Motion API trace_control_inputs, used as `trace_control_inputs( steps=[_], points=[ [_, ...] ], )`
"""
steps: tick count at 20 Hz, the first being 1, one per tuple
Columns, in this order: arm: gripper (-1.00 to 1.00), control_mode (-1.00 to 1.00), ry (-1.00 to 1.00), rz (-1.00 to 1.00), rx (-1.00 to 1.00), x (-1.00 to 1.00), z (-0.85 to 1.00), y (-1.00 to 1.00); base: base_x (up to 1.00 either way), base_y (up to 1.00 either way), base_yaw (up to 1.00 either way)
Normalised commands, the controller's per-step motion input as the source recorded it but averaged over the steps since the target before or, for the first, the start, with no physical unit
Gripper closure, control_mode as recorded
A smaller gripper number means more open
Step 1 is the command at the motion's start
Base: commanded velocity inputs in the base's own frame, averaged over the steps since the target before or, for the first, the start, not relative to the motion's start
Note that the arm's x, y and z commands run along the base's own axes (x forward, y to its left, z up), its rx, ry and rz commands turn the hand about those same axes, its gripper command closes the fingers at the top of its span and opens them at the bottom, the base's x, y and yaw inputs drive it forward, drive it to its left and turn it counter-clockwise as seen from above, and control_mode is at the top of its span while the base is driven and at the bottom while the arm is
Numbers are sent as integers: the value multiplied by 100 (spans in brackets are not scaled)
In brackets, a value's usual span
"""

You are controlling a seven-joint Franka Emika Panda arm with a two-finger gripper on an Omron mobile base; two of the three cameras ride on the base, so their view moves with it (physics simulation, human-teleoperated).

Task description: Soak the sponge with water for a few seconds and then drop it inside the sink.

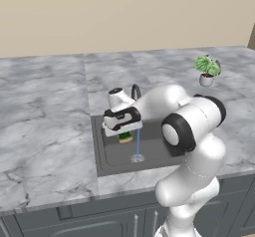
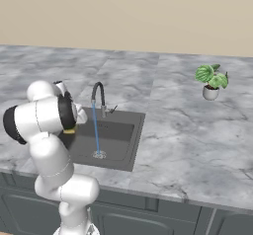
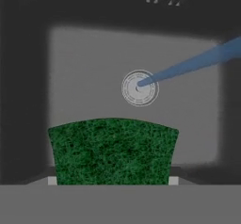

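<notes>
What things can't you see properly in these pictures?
- Hand view: the sponge covers the gripper's finger tips, and the bottom edge cuts off its lower part.
- Left base view: the arm hides the faucet's base and the right part of the sink.
- Right base view: the arm hides most of the sponge; just a yellow sliver shows.
- Both base views: whether the water touches the sponge is too small to tell.

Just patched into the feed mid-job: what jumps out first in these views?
The gripper, shut on the green-and-yellow sponge, hangs over the dark sink in the marble counter. A thin blue stream of water falls from the faucet onto the drain, just beside the sponge, not on it.
</notes>
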Motion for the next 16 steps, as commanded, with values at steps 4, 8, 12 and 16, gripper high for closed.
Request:
trace_control_inputs(
  steps=[4, 8, 12, 16],
  points=[
    [100, -100, 0, 2, 11, 31, -25, 0, 0, 0, 0],
    [100, -100, 0, 0, 8, 40, -3, 0, 0, 0, 0],
    [100, -100, 0, 0, 1, 32, -15, 0, 0, 0, 0],
    [100, -100, -2, 1, 0, 3, -31, 0, 0, 0, 0]
  ],
)
